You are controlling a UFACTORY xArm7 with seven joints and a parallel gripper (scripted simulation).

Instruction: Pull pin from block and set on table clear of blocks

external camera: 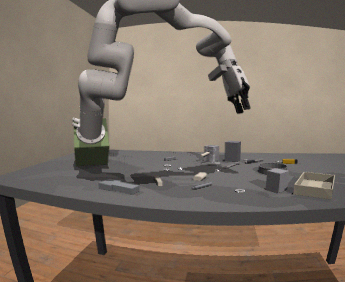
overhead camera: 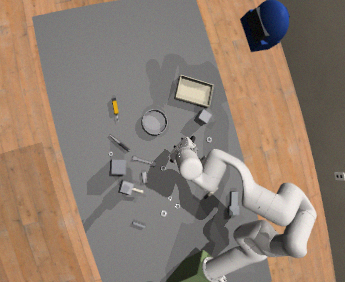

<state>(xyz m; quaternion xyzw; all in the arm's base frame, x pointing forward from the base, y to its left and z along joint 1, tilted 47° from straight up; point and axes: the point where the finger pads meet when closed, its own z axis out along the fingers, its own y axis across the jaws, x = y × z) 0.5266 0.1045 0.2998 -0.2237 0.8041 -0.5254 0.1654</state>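
Note:
The cream pin [overhead camera: 138, 190] sticks sideways out of a small grey block [overhead camera: 126, 187] on the left-middle of the grey table. In the exterior view the same block [external camera: 211, 153] stands at the far side, with the pin [external camera: 204, 154] on its left face. My gripper [external camera: 241, 104] hangs high above the table, pointing down, with its fingers part-way open and nothing between them. From above, the gripper [overhead camera: 187, 145] is over the table's middle, well to the right of the pin's block.
A second grey block [overhead camera: 118, 166] stands just beyond the pin's block, and another block [overhead camera: 204, 116] stands near a cream tray [overhead camera: 194, 90]. A round dish [overhead camera: 154, 122], a yellow tool [overhead camera: 115, 107], a flat bar [overhead camera: 233, 203], and several washers and bolts lie scattered.

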